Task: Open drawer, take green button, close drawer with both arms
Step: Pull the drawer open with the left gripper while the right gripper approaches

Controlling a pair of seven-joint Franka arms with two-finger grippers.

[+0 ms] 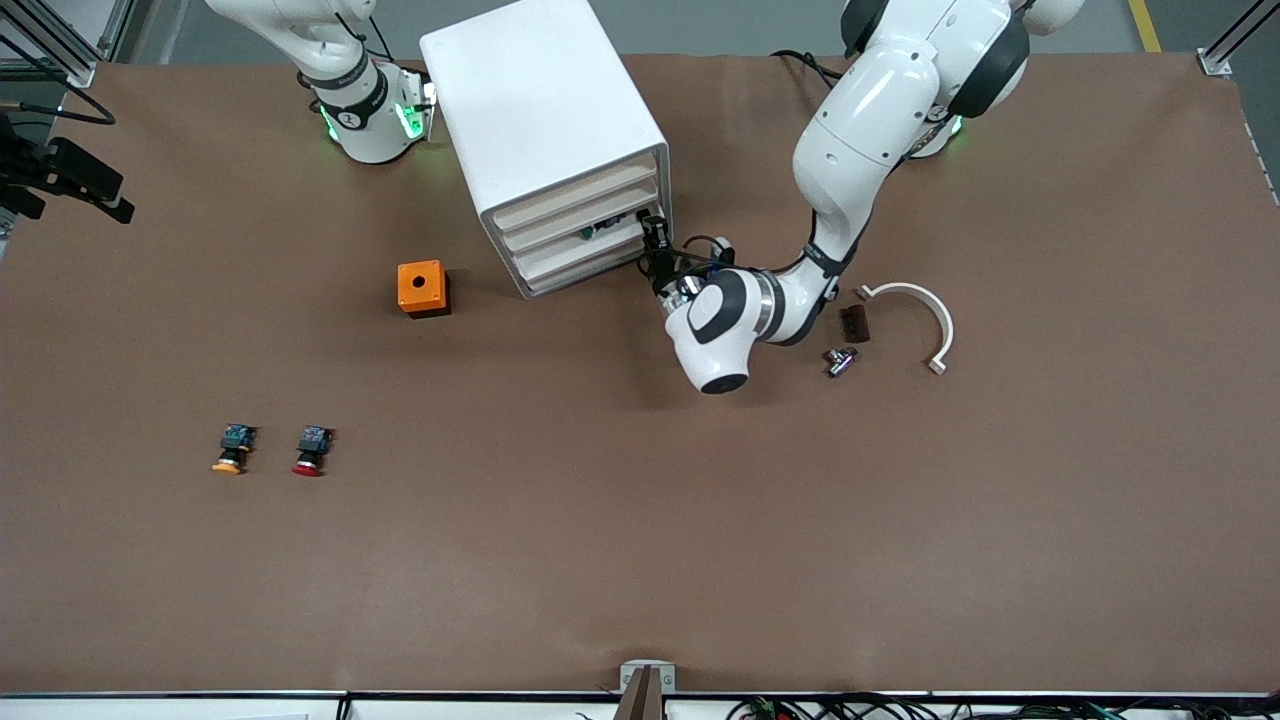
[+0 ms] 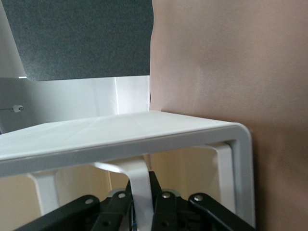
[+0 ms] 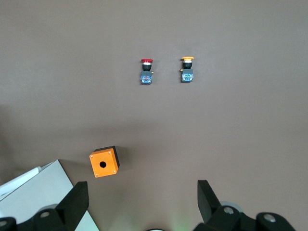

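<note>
Even overhead light, soft shadows, left wrist view blurred

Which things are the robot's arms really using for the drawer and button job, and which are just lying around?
Part of the job:
- cabinet with its drawer, the green button showing inside
- left claw at the drawer's corner
- right claw, open, waiting up high

Just lying about:
- orange box
- red button
- yellow button
- white curved clip
</note>
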